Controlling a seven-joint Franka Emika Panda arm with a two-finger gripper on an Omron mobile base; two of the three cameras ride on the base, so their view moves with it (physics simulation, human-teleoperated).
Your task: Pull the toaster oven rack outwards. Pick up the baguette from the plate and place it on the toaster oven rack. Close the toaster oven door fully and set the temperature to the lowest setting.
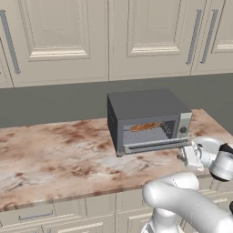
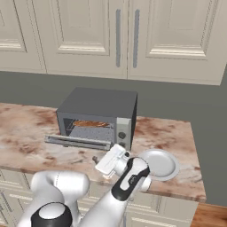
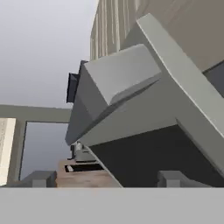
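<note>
Baguette (image 1: 145, 126) lies inside the oven (image 1: 148, 119) on the rack (image 1: 150, 135), so the plate (image 2: 158, 164), at about 4 o'clock from the oven on the counter (image 1: 54, 154), is bare. The door (image 1: 157, 146) hangs down and open, flat in front of the cavity.

The step in hand looks to be shutting that door. The gripper (image 2: 98, 160) sits low, just off the door's right front corner, tips pointing left, along the oven's front. In the hand view the door's edge and handle (image 3: 118, 83) loom close above the fingertips (image 3: 173, 178), which stand well apart, so the jaws are wide with nothing between them.

To do it well, get under the door's front lip and push up and back in an arc about the hinge, pressing until it seats fully. Keep the wrist low at the start so the fingers slip beneath rather than butt the edge.

The knobs (image 2: 123, 128) sit at 3 o'clock of the window. The plate lies near the wrist; a wide swing could nudge it. Cabinets (image 1: 109, 36) above are well clear.
</note>
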